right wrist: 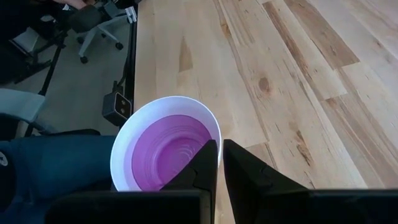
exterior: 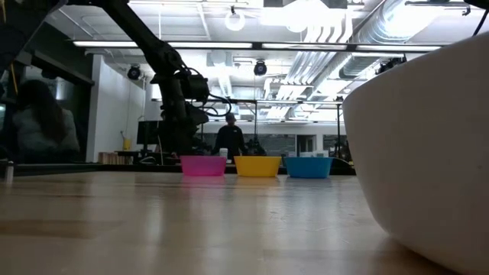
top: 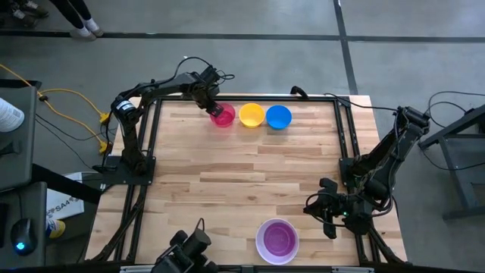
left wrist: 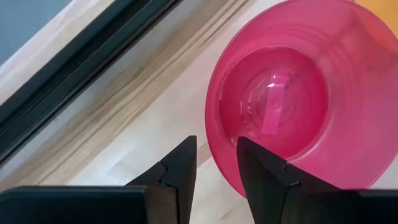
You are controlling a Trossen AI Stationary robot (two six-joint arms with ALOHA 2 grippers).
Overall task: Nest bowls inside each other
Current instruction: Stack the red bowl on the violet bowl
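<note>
Two dark, slender jointed arms, the left arm [top: 135, 114] and the right arm [top: 383, 163], carry looping black cables along their links. Each ends in matte black, wedge-shaped fingers [left wrist: 180, 171] tapering to blunt tips, on a blocky black body.

- Pink bowl [top: 223, 116], yellow bowl [top: 251, 114] and blue bowl [top: 279, 117] were set upright in a row at the far table edge, just beside each other.
- Purple bowl [top: 277, 240] was nested inside the larger white bowl [top: 260, 235] at the near edge, well apart.
</note>
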